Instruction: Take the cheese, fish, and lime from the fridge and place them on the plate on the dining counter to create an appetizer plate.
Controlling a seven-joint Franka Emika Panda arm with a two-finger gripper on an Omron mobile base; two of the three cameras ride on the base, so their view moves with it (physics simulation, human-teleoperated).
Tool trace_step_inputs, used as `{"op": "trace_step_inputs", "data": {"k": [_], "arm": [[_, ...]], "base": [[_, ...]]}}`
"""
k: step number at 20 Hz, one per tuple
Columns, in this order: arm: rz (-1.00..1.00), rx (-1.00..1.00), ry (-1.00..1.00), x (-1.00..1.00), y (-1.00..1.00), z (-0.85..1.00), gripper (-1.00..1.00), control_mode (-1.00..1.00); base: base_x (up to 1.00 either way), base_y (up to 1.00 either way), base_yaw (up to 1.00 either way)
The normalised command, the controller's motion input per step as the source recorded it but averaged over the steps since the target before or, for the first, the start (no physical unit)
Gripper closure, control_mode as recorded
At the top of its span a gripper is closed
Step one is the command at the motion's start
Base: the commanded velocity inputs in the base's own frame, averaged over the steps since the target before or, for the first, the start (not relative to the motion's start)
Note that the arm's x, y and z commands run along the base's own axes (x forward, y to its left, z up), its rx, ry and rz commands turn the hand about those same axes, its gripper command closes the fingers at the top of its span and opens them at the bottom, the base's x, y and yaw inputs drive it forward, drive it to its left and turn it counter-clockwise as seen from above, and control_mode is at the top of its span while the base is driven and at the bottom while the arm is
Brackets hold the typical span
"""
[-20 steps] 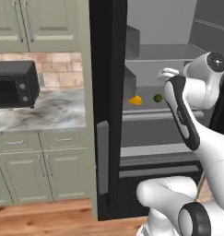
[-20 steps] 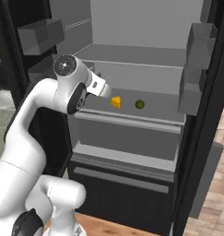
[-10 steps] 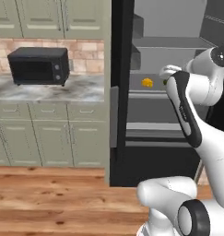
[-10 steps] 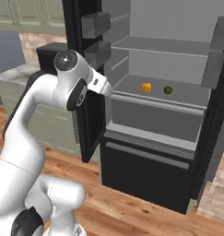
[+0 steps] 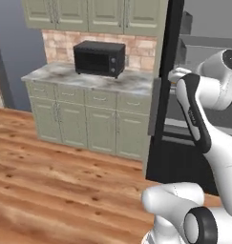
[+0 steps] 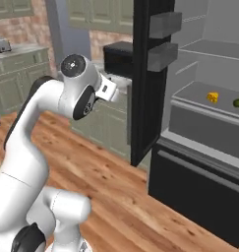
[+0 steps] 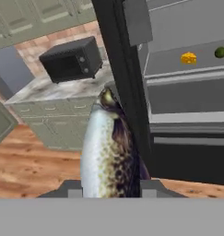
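Fish point(image 7: 109, 147) upright between hand's point(image 7: 111, 186) fingers

Black microwave point(image 5: 99, 58) on marble counter point(image 5: 65, 76), sage cabinets point(image 5: 84, 124).

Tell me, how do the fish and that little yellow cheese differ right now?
The fish is long, silvery and speckled, clamped in the gripper; the cheese is a small yellow-orange wedge sitting on a fridge shelf. The fish looks far bigger. Both are appetizer foods.
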Motion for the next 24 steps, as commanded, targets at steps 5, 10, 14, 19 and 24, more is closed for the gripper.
{"op": "trace_step_inputs", "data": {"k": [5,10,14,19,24], "arm": [[0.0,0.0,0.0,0.0,0.0,0.0,1.0,1.0],[0.0,0.0,0.0,0.0,0.0,0.0,1.0,1.0],[0.0,0.0,0.0,0.0,0.0,0.0,1.0,1.0],[0.0,0.0,0.0,0.0,0.0,0.0,1.0,1.0],[0.0,0.0,0.0,0.0,0.0,0.0,1.0,1.0]], "base": [[-0.32,0.13,0.63],[-0.37,0.02,0.65],[-0.31,0.0,0.63],[-0.3,0.0,0.6],[-0.41,0.0,0.5]]}}
